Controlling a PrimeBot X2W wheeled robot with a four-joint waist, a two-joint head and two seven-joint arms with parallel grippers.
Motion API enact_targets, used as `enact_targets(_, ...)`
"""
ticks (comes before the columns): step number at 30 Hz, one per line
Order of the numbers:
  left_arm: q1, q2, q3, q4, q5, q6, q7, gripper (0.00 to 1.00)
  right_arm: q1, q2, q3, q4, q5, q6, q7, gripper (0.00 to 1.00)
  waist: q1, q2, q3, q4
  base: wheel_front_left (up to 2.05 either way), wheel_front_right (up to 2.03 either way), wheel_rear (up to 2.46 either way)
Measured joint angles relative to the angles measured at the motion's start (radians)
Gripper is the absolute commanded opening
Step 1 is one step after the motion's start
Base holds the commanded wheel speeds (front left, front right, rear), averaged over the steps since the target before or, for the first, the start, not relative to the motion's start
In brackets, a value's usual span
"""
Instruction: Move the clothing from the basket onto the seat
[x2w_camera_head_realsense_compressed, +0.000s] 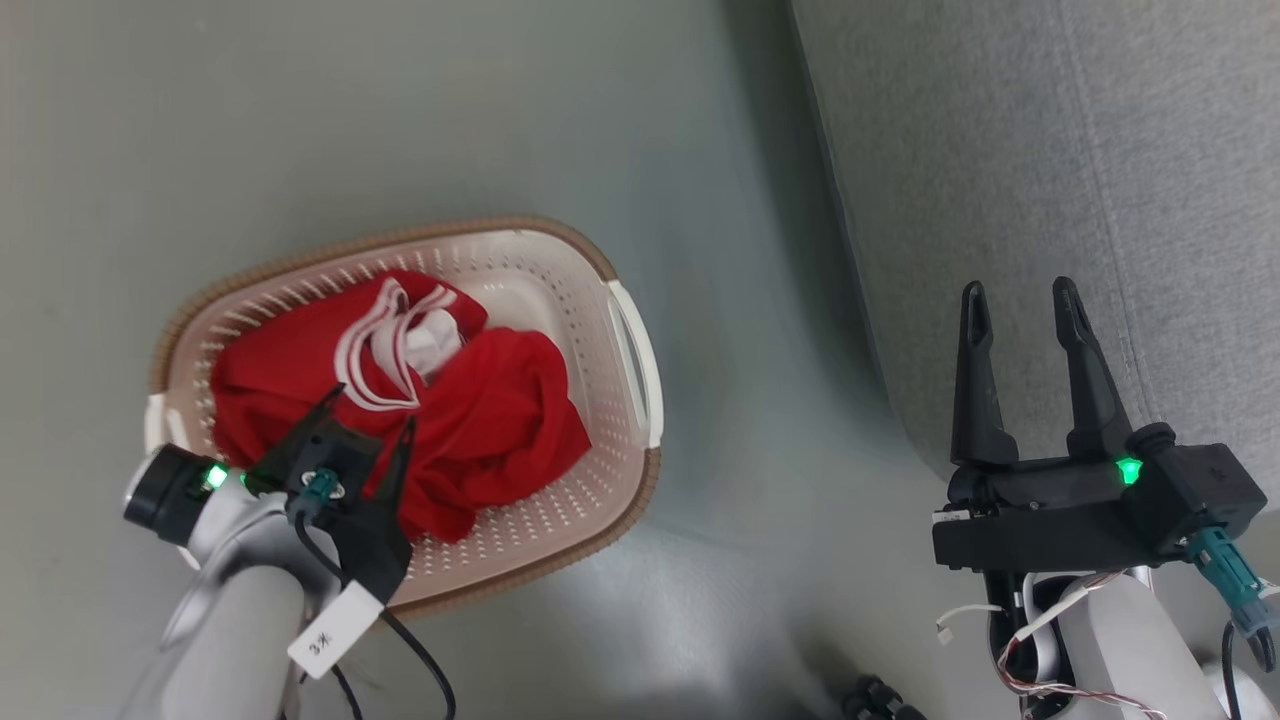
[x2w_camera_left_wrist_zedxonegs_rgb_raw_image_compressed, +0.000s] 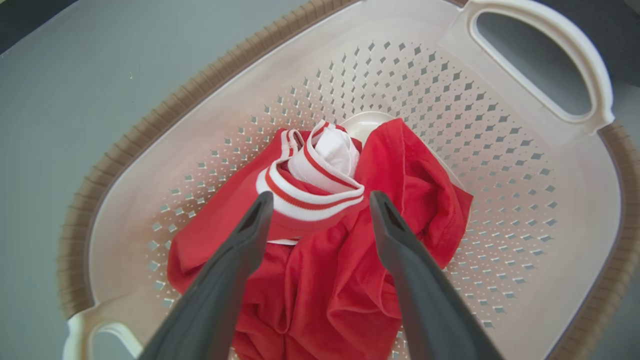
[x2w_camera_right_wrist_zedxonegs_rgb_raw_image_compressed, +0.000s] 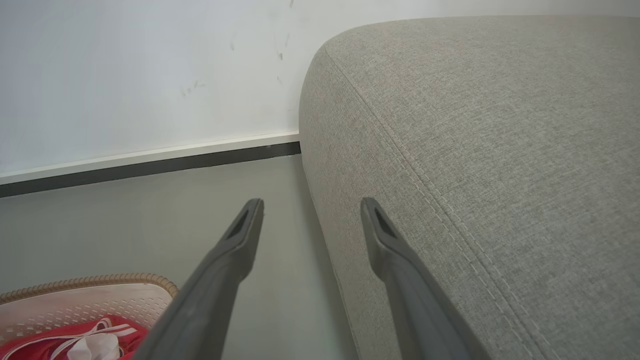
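Note:
The red clothing (x2w_camera_head_realsense_compressed: 500, 410) with white striped trim lies crumpled inside the cream basket (x2w_camera_head_realsense_compressed: 620, 330), which stands on the floor at the left. My left gripper (x2w_camera_head_realsense_compressed: 372, 405) hangs open just above the heap, its two fingers either side of the striped collar (x2w_camera_left_wrist_zedxonegs_rgb_raw_image_compressed: 310, 200), with nothing held. In the left wrist view the clothing (x2w_camera_left_wrist_zedxonegs_rgb_raw_image_compressed: 350, 280) sits between and below the fingers. The grey seat (x2w_camera_head_realsense_compressed: 1050, 150) fills the right. My right gripper (x2w_camera_head_realsense_compressed: 1020, 300) stands open and empty over the seat's front edge (x2w_camera_right_wrist_zedxonegs_rgb_raw_image_compressed: 450, 210). The basket's corner with clothing (x2w_camera_right_wrist_zedxonegs_rgb_raw_image_compressed: 75, 340) shows in the right wrist view.
Grey-green floor (x2w_camera_head_realsense_compressed: 400, 120) surrounds the basket, with a strip of it between basket and seat. A white wall with a dark skirting board (x2w_camera_right_wrist_zedxonegs_rgb_raw_image_compressed: 150, 165) stands behind. The basket's white handle (x2w_camera_left_wrist_zedxonegs_rgb_raw_image_compressed: 595, 65) faces the seat side.

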Motion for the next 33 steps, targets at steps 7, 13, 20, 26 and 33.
enact_targets(7,-0.053,0.027,-0.007,0.055,0.043,0.019,0.008,1.00,-0.020,0.001,0.007,0.010,0.001,-0.002,0.000,1.00,0.0000,-0.0001,0.064,-0.025,0.00,0.00,0.00)
enact_targets(13,-0.098,0.048,-0.030,0.096,0.099,0.052,0.009,1.00,-0.020,0.003,0.026,0.017,0.021,-0.006,0.000,1.00,-0.0001,-0.0001,0.090,-0.041,0.00,0.00,0.00)
enact_targets(20,-0.147,0.052,-0.033,0.134,0.122,0.099,-0.002,1.00,-0.040,0.003,0.039,0.018,0.036,-0.014,0.000,1.00,-0.0001,-0.0001,0.113,-0.048,0.00,0.00,0.00)
enact_targets(26,-0.159,0.037,-0.036,0.156,0.122,0.107,-0.029,0.00,-0.040,0.003,0.048,0.028,0.046,-0.022,0.000,1.00,-0.0002,-0.0001,0.119,-0.050,0.00,0.00,0.00)
enact_targets(33,-0.170,0.014,-0.043,0.187,0.119,0.112,-0.083,0.00,-0.049,0.003,0.043,0.052,0.052,-0.023,0.000,1.00,-0.0002,-0.0002,0.103,-0.045,0.00,0.00,0.00)
